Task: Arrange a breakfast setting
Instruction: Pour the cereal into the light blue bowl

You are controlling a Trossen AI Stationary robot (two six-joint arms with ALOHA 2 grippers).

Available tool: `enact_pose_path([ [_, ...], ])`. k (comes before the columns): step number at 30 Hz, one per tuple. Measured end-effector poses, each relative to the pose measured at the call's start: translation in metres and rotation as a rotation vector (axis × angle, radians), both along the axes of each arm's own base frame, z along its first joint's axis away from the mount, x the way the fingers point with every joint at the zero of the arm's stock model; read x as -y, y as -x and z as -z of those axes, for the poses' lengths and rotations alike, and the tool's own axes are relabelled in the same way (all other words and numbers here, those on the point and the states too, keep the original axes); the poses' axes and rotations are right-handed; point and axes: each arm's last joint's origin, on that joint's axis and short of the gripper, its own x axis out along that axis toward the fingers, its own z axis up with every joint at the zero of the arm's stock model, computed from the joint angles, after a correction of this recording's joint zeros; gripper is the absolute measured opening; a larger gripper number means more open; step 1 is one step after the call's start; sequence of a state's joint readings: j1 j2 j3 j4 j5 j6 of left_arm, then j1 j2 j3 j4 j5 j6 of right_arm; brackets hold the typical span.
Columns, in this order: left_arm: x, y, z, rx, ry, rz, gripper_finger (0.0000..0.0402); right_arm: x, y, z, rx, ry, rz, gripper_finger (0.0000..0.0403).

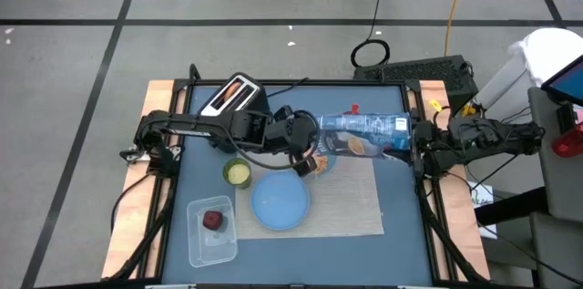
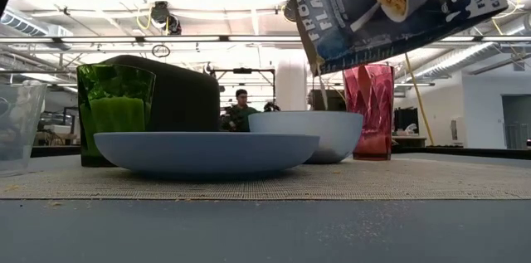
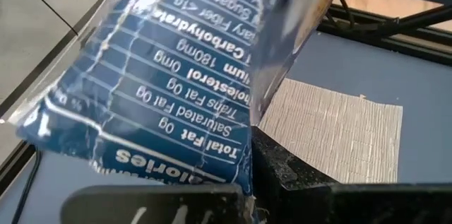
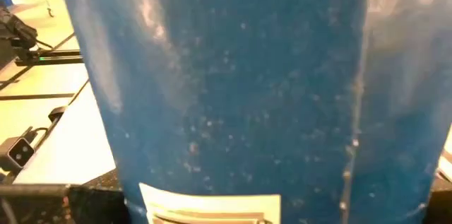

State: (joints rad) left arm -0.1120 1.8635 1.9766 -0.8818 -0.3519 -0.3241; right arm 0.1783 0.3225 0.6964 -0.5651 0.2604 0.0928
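Note:
The blue cereal bag (image 1: 364,129) hangs level above the far part of the beige placemat (image 1: 351,200), between my two grippers. My left gripper (image 1: 314,136) is shut on its left end and my right gripper (image 1: 414,138) is part open at its right end. In the low view the bag (image 2: 390,10) tilts above the blue bowl (image 2: 307,134) and a pinkish-red cup (image 2: 373,112). The light-blue plate (image 1: 280,202) lies on the mat's left part. A dark-red fruit (image 1: 212,221) sits in a clear tub. The spoon does not show plainly. My left gripper holds the bag's end by the nutrition panel (image 3: 212,146), pinched between its two fingers (image 3: 282,171). It comes slanting down from the table's left. The bag is lifted clear of the table. My right gripper holds the bag's opposite end (image 1: 404,130), coming level from the table's right. The bag's blue face (image 4: 240,97) fills its wrist view and hides the place of contact.
A green cup (image 1: 238,172) stands left of the plate. A dark toaster (image 1: 232,98) sits at the far left. The clear tub (image 1: 211,232) lies at the near left. Bare mat (image 1: 355,211) shows to the right of the plate.

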Motion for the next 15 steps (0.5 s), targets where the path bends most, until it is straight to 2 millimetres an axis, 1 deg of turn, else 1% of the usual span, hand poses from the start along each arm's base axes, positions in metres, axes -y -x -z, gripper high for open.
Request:
enact_pose_path([
  [15,-0.0001,0.0,0.0009,-0.008,0.001,0.003,0.0005,-0.0001,-0.0014,-0.0052,0.055,-0.011,0.006,0.0276],
])
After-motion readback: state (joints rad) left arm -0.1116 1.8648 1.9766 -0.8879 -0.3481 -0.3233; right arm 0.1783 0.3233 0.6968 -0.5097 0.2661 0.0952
